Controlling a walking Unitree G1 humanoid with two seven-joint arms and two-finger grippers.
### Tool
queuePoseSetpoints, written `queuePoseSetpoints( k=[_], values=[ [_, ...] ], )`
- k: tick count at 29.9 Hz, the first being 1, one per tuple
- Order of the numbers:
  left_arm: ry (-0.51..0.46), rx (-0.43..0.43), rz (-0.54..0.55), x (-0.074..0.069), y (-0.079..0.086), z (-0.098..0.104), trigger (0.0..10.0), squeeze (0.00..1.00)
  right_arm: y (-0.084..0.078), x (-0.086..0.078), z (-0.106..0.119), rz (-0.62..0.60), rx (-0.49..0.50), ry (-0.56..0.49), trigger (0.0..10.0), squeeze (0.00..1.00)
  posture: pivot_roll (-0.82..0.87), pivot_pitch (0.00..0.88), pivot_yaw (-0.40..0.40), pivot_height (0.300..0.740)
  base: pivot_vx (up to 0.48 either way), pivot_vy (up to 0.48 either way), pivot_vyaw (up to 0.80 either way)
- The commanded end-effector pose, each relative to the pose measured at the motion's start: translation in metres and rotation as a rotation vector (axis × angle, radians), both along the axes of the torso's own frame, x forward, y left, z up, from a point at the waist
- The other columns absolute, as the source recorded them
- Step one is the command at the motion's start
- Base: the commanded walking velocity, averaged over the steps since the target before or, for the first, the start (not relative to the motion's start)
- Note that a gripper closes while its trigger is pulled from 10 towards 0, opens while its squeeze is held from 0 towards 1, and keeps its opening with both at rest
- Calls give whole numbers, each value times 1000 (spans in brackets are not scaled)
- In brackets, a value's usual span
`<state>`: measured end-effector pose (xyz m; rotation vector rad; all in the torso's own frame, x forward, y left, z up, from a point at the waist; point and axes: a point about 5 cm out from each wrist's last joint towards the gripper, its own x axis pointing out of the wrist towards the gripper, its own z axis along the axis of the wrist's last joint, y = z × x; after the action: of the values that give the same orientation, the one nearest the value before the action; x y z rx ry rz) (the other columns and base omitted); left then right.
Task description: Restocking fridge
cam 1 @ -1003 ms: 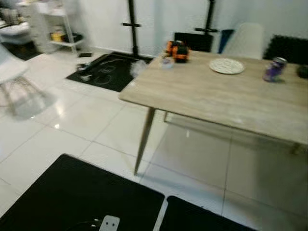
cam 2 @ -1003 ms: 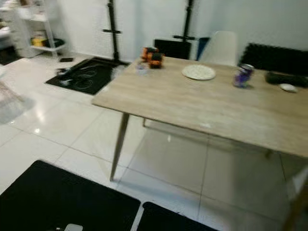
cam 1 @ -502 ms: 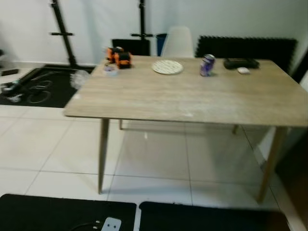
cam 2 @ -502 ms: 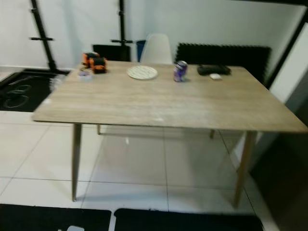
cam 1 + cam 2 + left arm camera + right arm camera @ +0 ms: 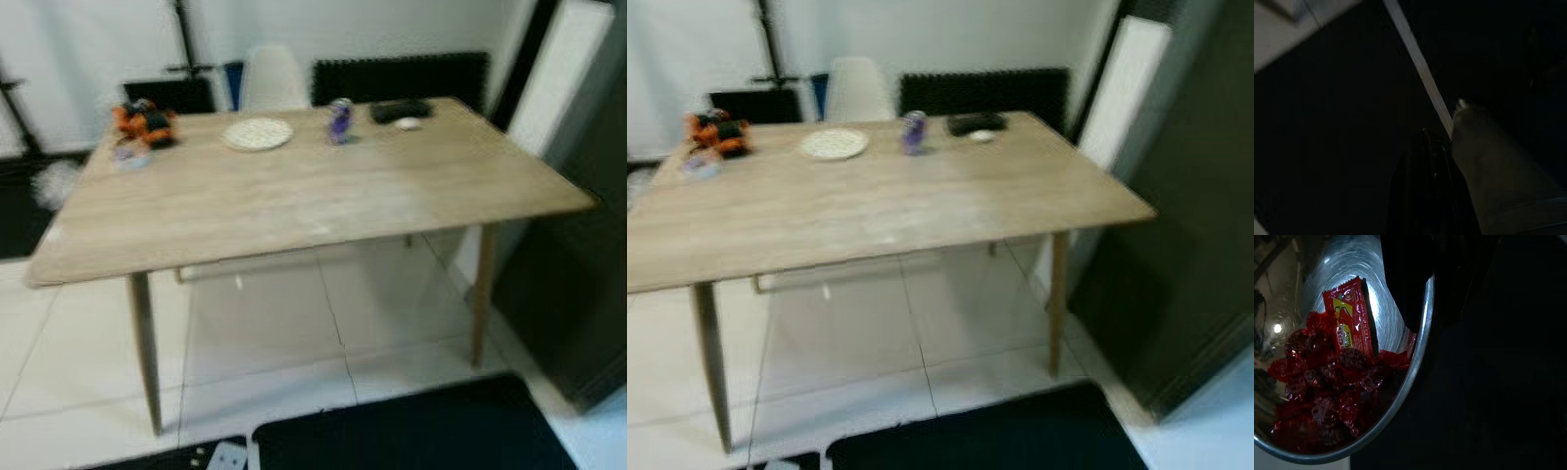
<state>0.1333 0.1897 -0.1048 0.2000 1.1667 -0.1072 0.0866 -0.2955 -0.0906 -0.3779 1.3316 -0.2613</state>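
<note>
Table (image 5: 294, 196) ahead — plate (image 5: 257, 133), can (image 5: 339, 119) at far edge; chair (image 5: 271, 78) behind — mat (image 5: 411, 431) in front.

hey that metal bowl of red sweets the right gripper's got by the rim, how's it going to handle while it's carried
The metal bowl looks stiff and smooth, so probably slippery at the rim. Its loose red wrapped sweets would likely slide and spill if it tips.
</note>
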Motion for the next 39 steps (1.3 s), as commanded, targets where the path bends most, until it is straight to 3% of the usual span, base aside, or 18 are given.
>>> queuePoseSetpoints(
  k=[1,26,39],
  values=[
    [1,2,-9,-1,1,0,10000,0,-4,4,3,-8,-27,-29,10000,0,-93,0,-2,740,0,0,-775],
    [5,-43,2,-2,1,0,10000,0,-1,14,4,2,-38,-77,10000,0,-95,0,2,740,0,0,-772],
    [22,-57,18,-4,2,-1,10000,0,5,17,3,40,-28,-77,10000,0,-96,0,2,740,0,-277,0]
  ],
)
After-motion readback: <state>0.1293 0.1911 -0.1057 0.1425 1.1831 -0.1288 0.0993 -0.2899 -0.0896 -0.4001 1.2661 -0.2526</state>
